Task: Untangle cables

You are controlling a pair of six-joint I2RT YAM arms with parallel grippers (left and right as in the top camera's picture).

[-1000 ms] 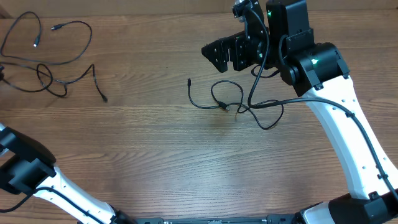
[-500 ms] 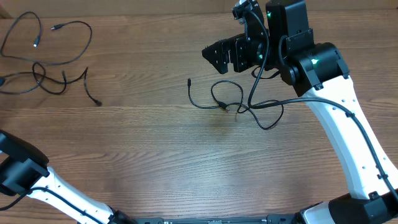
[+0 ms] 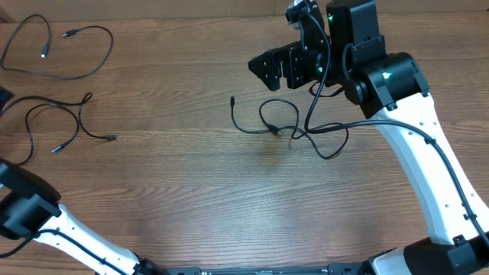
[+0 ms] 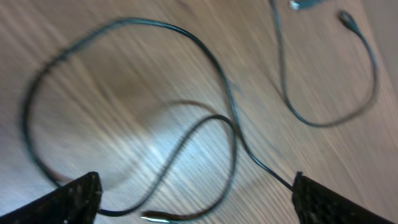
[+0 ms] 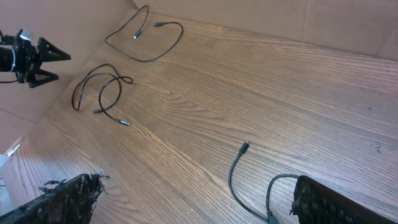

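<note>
Overhead: on the brown wood-grain table (image 3: pixel 191 198), a single loose thin black cable (image 3: pixel 67 33) lies at upper left. A second thin black cable (image 3: pixel 111 137) lies just below it, apart. A knotted bunch of thin black cable (image 3: pixel 294 131) sits centre-right. The right gripper (image 3: pixel 267 69) hangs above that bunch, jaws spread and empty.

Left wrist: the left gripper (image 4: pixel 196 186) stands wide, holding nothing. The second cable (image 4: pixel 227 87) curls on the wood between its fingers and crosses itself.

Right wrist: the right gripper (image 5: pixel 196 186) is wide, and a plug-tipped strand of the bunch (image 5: pixel 244 148) lies near.

Risk: pinching two crossing strands together would likely tighten the knot. A flat cord may also slip the pads.
</note>
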